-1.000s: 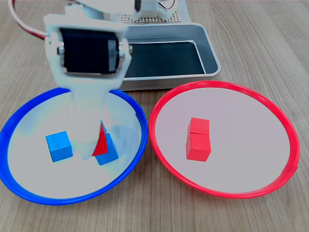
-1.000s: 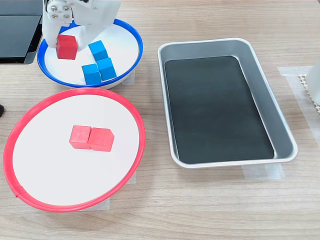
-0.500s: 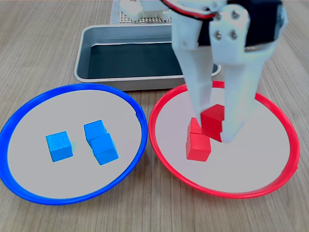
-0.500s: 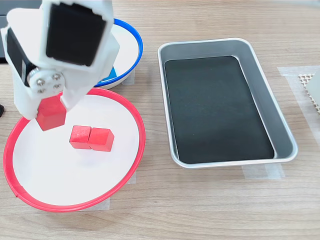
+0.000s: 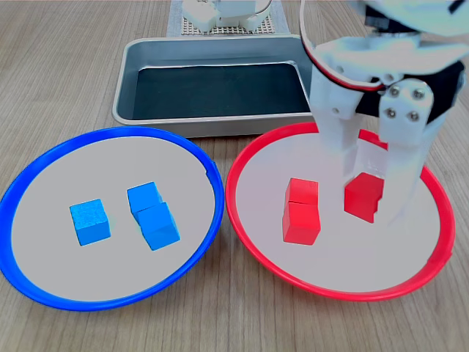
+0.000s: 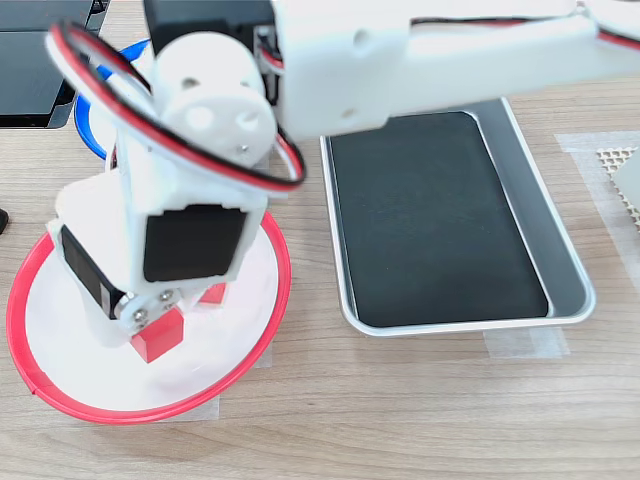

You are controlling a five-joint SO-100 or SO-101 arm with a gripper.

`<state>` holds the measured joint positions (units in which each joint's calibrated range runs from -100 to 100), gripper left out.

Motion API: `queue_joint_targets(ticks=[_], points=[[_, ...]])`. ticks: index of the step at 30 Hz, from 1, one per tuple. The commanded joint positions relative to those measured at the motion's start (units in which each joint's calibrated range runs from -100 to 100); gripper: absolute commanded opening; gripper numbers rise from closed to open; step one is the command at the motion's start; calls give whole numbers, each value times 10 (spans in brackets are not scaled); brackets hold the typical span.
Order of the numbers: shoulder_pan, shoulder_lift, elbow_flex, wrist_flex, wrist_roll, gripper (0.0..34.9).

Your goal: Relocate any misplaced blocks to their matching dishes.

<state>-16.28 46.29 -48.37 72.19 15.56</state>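
Sitting at the first exterior view's left, the blue-rimmed plate (image 5: 110, 217) holds three blue cubes (image 5: 153, 218): one alone toward the plate's left side, and two touching each other near the middle. Behind the plates, a silver metal tray (image 5: 146, 50) with a dark bottom rests on the wooden worktop (image 5: 58, 66); in the second exterior view the same tray (image 6: 560, 250) lies at the second exterior view's right, with most of the blue-rimmed plate hidden behind the arm. To the first exterior view's right of the blue plate, and just beside it, lies the red-rimmed plate (image 5: 253, 235), which carries a pair of red cubes (image 5: 301, 210) touching each other near its centre. Further right, over the same plate, the white pincer (image 5: 370, 198) points downward with its two fingers (image 5: 338, 158) closed on either side of a third red cube (image 5: 364, 196), near the pair but apart from it. Whether this cube touches the plate surface cannot be told in the first exterior view. In the second exterior view the gripped red cube (image 6: 157, 334) shows below the arm's black motor block (image 6: 195, 243), over the red-rimmed plate (image 6: 60, 400).
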Motion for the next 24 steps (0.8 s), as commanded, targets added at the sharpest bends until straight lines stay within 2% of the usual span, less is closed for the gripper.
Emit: queue_joint_targets(ticks=[1, 8, 18, 24], points=[[13, -3, 5, -6, 5, 4], [29, 13, -1, -7, 19, 5], [33, 17, -14, 8, 32, 133], [35, 7, -40, 22, 35, 131]])
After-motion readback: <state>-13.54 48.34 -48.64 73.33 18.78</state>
